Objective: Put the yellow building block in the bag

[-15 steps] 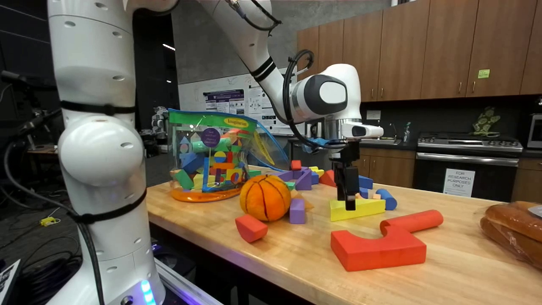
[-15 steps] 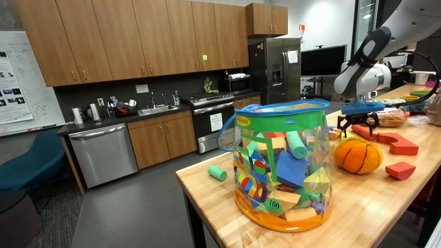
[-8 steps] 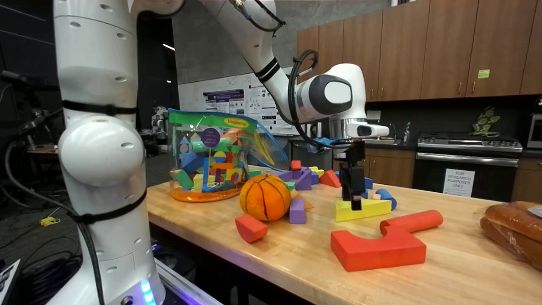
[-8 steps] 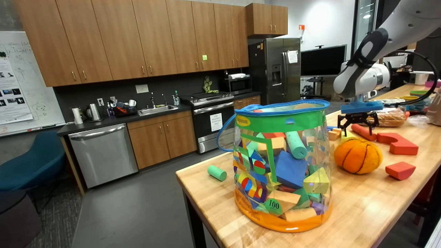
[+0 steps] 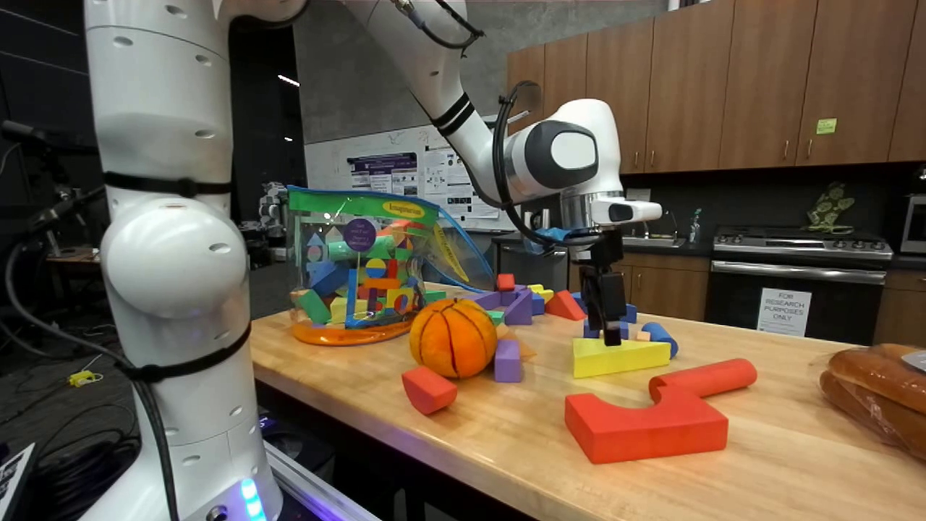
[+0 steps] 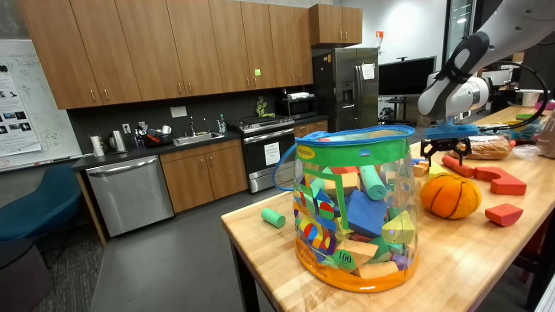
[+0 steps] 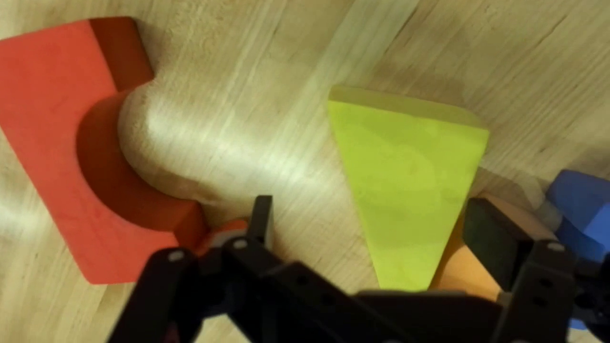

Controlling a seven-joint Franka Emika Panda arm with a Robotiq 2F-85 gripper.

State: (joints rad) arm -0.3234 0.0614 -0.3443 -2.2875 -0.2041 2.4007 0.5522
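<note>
The yellow building block (image 5: 622,359), a flat tapering wedge, lies on the table. It shows whole but for its narrow end in the wrist view (image 7: 407,181), and partly behind the orange ball in an exterior view (image 6: 435,170). My gripper (image 7: 370,216) is open and empty above it, pointing down. The block's narrow half lies between the fingers, closer to the right finger (image 7: 495,238); I cannot tell if they touch. In an exterior view the gripper (image 6: 445,162) stands behind the ball. The see-through bag with green trim (image 6: 353,151) stands upright, its top open, filled with blocks.
The orange ball (image 5: 453,339) sits between the bag and the gripper. A red arch block (image 5: 647,430) and red cylinder (image 5: 712,378) lie near the yellow block. Blue blocks (image 7: 584,205) and an orange block (image 7: 469,274) lie by the right finger. Packed bread (image 5: 879,391) lies further off.
In an exterior view the gripper has moved a little right, then risen slightly. The yellow block has shifted a little right with it, then stayed put. The bag has not moved.
</note>
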